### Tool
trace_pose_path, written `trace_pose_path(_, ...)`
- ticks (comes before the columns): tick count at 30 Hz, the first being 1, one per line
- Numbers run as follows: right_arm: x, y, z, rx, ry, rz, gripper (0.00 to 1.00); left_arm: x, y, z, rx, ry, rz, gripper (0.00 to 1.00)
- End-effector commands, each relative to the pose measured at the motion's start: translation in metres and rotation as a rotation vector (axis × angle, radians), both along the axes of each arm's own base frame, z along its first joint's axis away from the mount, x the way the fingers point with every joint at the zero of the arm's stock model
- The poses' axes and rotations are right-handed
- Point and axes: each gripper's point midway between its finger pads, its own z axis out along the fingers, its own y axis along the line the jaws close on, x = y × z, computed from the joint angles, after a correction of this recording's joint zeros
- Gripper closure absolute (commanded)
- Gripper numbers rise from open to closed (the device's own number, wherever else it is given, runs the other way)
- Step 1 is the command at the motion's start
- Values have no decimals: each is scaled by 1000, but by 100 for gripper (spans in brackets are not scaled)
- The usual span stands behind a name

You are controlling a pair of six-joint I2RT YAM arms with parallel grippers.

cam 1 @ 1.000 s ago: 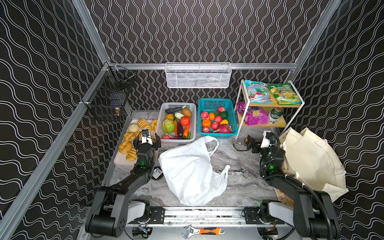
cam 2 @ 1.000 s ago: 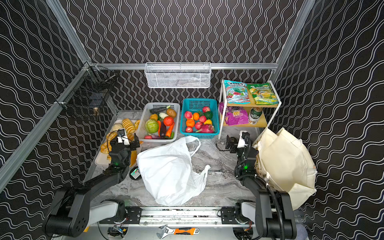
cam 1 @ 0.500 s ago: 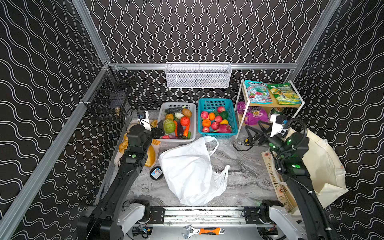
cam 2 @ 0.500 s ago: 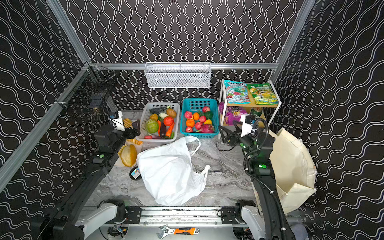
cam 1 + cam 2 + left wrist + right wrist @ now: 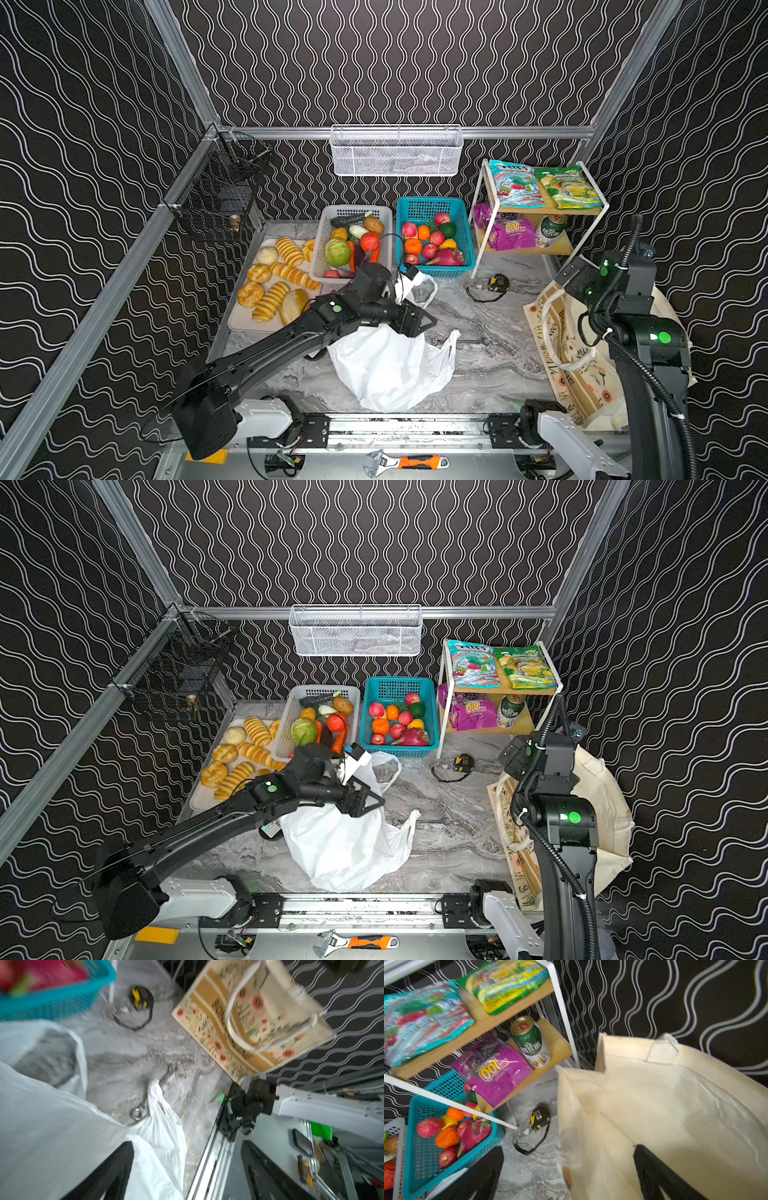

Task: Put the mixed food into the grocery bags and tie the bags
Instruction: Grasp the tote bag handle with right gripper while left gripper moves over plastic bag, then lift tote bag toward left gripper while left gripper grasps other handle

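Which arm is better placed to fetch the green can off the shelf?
Likely right: the right gripper hangs open near the shelf and can; the left gripper is over the white bag.

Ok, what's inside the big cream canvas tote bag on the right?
In the right wrist view, the cream canvas tote shows only bare cream lining, no food. Part of the inside is hidden behind a black finger of the right gripper and the picture's edge.

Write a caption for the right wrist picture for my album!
Right gripper, jaws open, over the rim of the cream tote, beside a shelf holding snack packets and a green can.
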Motion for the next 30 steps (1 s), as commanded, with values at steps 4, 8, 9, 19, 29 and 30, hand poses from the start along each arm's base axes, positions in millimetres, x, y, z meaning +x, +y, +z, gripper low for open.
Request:
trace_pose_path(4, -18, 8, -71, 92, 250, -20, 2, -6, 47, -89, 335, 131, 157, 12)
trace_pose_path(8, -22, -1, -95, 61, 328, -67, 8, -10, 93, -127, 503, 165, 259, 11)
trace_pose_path(9, -21, -3, -98, 46, 332, -72, 12, -10, 102, -134, 527, 174, 284, 11)
trace_pose_path(19, -11, -9, -88, -8, 322, -64, 77, 7, 142, -135, 580, 90, 349, 8)
trace_pose_path(29, -6, 9, -9, -42, 122, 104, 100, 22, 93, -50, 245, -75, 252, 4)
trace_pose_path(30, -4, 17, -4, -23, 108, 155, 100, 23, 90, -42, 217, -87, 251, 4)
